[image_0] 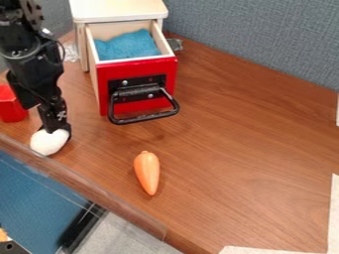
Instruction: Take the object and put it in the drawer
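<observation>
Bright, diffuse light casts soft, faint shadows.

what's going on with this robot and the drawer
A black robot arm seems to grip a smooth white rounded object in its black two-finger hand. The red-fronted wooden drawer is open with blue cloth inside, and the white object isn't in it. A smooth orange carrot lies on the brown wooden table.

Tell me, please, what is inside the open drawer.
In the drawer lies a crumpled blue cloth. Anything under the cloth is covered, and the drawer's rear part, inside the cabinet, cannot be seen.
</observation>
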Robot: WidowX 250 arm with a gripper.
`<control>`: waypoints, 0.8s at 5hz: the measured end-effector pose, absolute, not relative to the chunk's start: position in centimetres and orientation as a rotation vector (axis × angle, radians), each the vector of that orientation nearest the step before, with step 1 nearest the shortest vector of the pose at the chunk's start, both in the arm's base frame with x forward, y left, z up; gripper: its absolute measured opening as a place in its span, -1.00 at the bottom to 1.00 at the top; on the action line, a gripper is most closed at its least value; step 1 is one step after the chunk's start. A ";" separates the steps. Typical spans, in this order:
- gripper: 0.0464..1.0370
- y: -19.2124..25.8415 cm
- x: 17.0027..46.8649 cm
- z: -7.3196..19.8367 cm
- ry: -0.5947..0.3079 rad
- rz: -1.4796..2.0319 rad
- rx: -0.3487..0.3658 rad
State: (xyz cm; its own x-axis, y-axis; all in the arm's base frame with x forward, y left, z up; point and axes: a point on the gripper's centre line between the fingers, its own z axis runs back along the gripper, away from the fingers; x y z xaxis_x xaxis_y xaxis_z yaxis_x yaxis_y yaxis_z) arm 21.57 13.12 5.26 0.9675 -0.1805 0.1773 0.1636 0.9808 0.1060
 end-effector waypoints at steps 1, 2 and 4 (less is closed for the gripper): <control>0.93 13.2 21.5 4.9 -0.190 -0.165 0.100; 0.93 13.0 20.7 4.1 -0.177 -0.154 0.092; 0.93 12.7 20.3 2.8 -0.165 -0.142 0.075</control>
State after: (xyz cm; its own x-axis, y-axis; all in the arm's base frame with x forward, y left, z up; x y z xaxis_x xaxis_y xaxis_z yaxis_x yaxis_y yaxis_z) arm 20.34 12.69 2.82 0.9765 -0.1464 0.1579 0.1342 0.9872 0.0859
